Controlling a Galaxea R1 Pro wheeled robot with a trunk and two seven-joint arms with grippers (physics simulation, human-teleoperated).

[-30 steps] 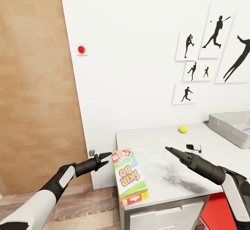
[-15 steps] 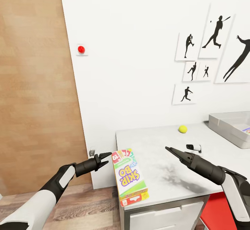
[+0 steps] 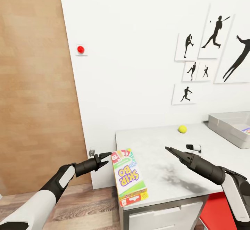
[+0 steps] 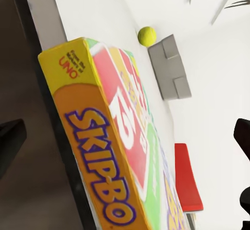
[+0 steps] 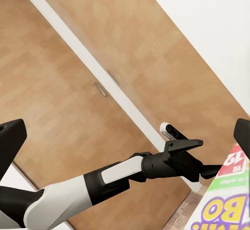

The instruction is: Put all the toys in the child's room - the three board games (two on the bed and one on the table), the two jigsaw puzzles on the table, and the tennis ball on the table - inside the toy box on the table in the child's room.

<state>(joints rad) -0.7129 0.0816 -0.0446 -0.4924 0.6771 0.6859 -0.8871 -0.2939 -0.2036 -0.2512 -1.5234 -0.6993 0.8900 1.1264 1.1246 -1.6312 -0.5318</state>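
Two grippers in frame, head view. Left gripper (image 3: 106, 157): black fingers open, tips apart, just beside the top left corner of the colourful rectangular Skip-Bo board game box (image 3: 129, 176), touching or nearly so; contact cannot be confirmed. The open tips grip nothing visible. In the left wrist view the fingers are seen as dark shapes at opposite frame edges, with the box (image 4: 114, 146) between and ahead of them, so the width of the opening cannot be told for sure. Right gripper (image 3: 169, 149): fingers wide open, seen edge-on, holding nothing, hovering over the white tabletop (image 3: 156, 143) to the right of the box.

The box lies flat at the table's front left corner, its lower end overhanging the edge. The yellow-green tennis ball (image 3: 182, 129) sits well beyond the right gripper, near the wall. A small white and black device (image 3: 194, 148) rests just beyond the right gripper's tip; its identity is unclear. The grey plastic toy box (image 3: 229, 125) is cut off by the frame's right edge, and only a sliver of a printed item inside it is visible.

Versus the earlier frames: arms, box and ball unchanged in position; only a very slight shift of the whole view.
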